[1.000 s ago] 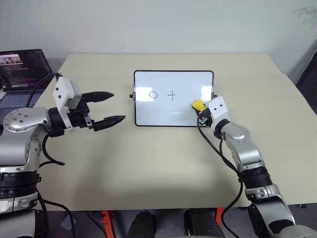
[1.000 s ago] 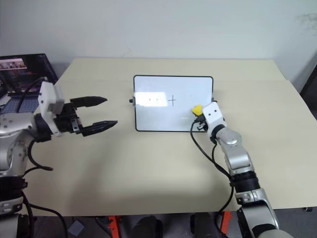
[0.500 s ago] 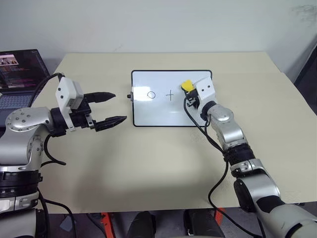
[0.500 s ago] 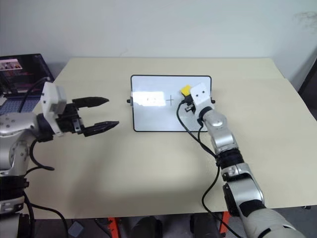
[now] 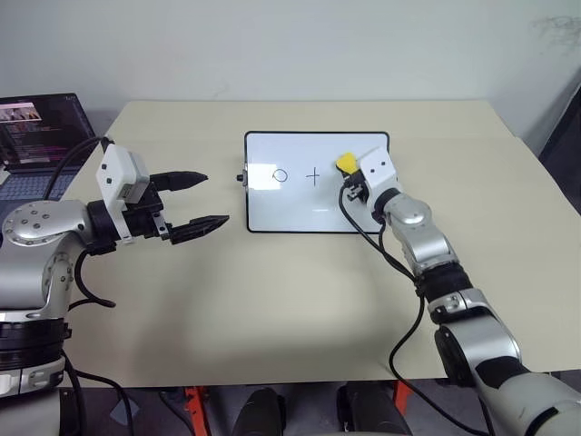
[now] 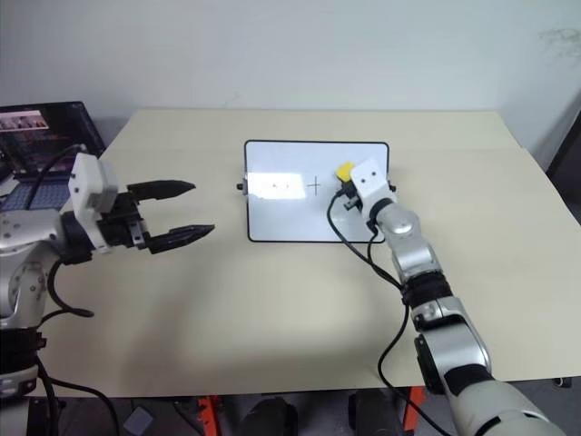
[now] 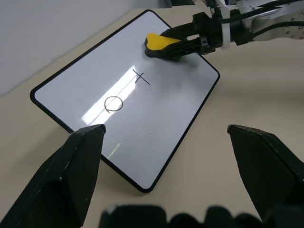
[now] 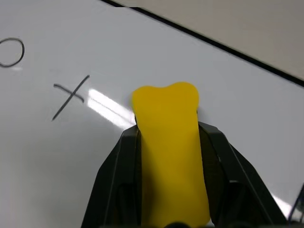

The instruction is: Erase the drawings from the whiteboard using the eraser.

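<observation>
The whiteboard [image 5: 300,211] stands tilted at the table's middle. Two drawings show on it, a circle [image 5: 280,175] and a plus sign [image 5: 313,175]. My right gripper [image 5: 350,173] is shut on the yellow eraser [image 5: 346,163], which sits low over the board's far right part, just right of the plus sign [image 8: 70,97]. In the right wrist view the eraser [image 8: 168,142] sticks out past the black fingers [image 8: 118,161]. I cannot tell if it touches the board. My left gripper [image 5: 215,197] hangs open above the table, left of the board, holding nothing.
An open laptop [image 5: 36,127] stands at the table's far left corner, behind my left arm. A black cable [image 5: 399,263] runs along my right forearm. Bare table top [image 5: 290,300] stretches in front of the board.
My right gripper carried the eraser from the board's right near edge up and leftward across the board to beside the plus sign. The left arm stayed put.
</observation>
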Robot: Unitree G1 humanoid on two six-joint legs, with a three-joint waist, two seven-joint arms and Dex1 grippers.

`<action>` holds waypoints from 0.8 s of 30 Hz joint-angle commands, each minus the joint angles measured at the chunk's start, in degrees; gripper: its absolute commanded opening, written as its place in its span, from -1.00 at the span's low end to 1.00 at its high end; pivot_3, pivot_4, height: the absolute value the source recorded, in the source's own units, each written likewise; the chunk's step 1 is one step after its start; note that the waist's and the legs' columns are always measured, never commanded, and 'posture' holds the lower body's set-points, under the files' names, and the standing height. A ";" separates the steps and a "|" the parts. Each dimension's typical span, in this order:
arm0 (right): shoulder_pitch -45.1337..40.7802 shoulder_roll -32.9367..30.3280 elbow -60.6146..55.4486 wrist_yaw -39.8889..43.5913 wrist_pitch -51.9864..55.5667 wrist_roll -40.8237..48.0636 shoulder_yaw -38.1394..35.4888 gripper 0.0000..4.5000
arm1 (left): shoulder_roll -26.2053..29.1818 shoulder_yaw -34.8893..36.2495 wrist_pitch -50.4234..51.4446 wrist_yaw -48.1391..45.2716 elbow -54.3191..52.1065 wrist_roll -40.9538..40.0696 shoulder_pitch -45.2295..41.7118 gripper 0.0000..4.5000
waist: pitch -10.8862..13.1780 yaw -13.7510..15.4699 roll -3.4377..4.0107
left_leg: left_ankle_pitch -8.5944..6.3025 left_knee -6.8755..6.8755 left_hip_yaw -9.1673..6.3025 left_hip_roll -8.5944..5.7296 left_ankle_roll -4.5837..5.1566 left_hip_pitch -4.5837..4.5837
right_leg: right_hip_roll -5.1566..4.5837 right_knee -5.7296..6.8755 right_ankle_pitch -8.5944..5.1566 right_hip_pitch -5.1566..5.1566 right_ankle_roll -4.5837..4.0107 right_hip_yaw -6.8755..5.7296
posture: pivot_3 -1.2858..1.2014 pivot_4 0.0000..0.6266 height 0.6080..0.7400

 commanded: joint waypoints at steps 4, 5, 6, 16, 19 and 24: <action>8.18 -2.78 -7.86 1.38 7.63 -0.82 0.18 -0.43 | 0.55 0.86 -0.45 0.16 -1.33 -0.65 -2.01 1.00 | 0.00 0.12 0.00 | 0.00 0.00 -0.04 0.00 0.00 0.03 | 0.00 0.01 0.00 0.04 0.00 -0.03 | 0.03 -0.52 1.00; 9.19 -3.20 -8.89 1.59 8.14 -0.91 0.21 -0.43 | 0.49 0.75 -0.47 0.13 -1.27 -0.63 -2.14 1.00 | 0.00 0.16 0.00 | 0.00 0.00 -0.05 0.00 0.00 0.05 | 0.00 0.00 0.00 0.06 0.00 -0.04 | 0.03 -0.52 1.00; 10.14 -3.64 -10.03 1.75 8.66 -0.86 0.08 -0.43 | 0.46 0.64 -0.52 0.09 -1.14 -0.56 -2.29 1.00 | 0.00 0.17 0.00 | 0.00 0.00 -0.05 0.00 0.00 0.05 | 0.01 0.00 0.00 0.07 0.00 -0.04 | 0.03 -0.52 1.00; 12.04 -2.02 -22.78 2.75 12.04 5.17 -3.03 -0.43 | 0.44 0.42 -0.91 -0.56 -0.27 -0.25 -2.70 1.00 | 0.09 0.38 0.02 | 0.00 -0.02 -0.08 0.00 0.00 0.08 | 0.02 -0.08 -0.01 0.14 0.00 -0.07 | 0.03 -0.52 1.00; 12.86 -1.20 -27.21 2.84 15.19 6.54 -2.99 -0.43 | 0.41 0.59 -0.99 -0.74 -0.19 -0.20 -2.53 1.00 | 0.10 0.41 0.02 | -0.01 -0.09 -0.06 0.01 0.00 -0.08 | 0.02 -0.20 -0.01 -0.04 0.00 -0.04 | 0.03 -0.52 1.00; 12.42 2.49 -34.63 2.37 19.28 11.76 -4.31 -0.43 | 0.47 0.79 -1.19 -1.01 0.10 -0.11 -2.26 1.00 | 0.11 0.30 0.02 | -0.01 -0.40 -0.04 0.02 0.00 -0.14 | 0.02 -0.43 -0.01 -0.13 0.00 -0.03 | 0.03 -0.52 1.00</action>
